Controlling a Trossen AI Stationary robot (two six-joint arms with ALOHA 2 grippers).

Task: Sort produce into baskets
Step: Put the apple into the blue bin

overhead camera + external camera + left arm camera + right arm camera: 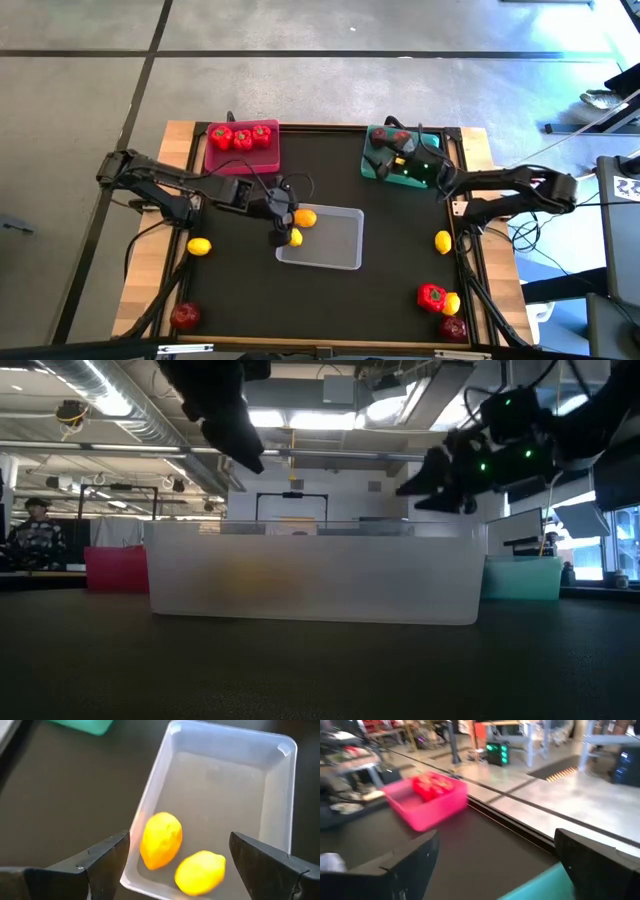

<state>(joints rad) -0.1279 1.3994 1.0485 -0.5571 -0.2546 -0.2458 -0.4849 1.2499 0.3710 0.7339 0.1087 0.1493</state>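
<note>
Behind the frosted grey tray [315,575] wall, lemons show only as a blur.

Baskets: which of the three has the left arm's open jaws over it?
The clear basket in the middle, with two lemons inside; the pink and teal ones sit along the far edge.

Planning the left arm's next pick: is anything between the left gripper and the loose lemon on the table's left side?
Nothing visible. The left gripper hangs open over the clear tray, above its two lemons. The loose lemon lies on bare black mat to its left, with only open tabletop between them.
</note>
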